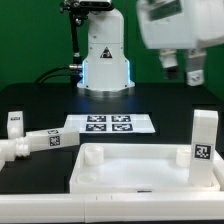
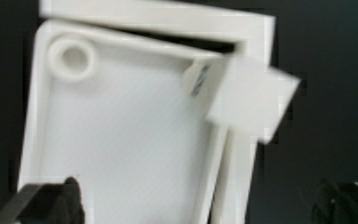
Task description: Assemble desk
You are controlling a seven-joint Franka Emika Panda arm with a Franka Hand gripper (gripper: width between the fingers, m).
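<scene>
tool [image 1: 183,68] spread wide and empty, high above the desk top [image 1: 130,180] with one upright leg [image 1: 203,138]

Exterior view looks across the table [image 1: 160,100]; wrist view close above shares the desk top [image 1: 130,178] [image 2: 131,150]

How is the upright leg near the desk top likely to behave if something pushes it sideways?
The upright leg is tall on a narrow square base, so it would probably tip rather than slide. It looks like rigid plastic, so it is likely stiff and light. Whether it is seated in the desk top I cannot tell; if seated, it may resist.
</scene>
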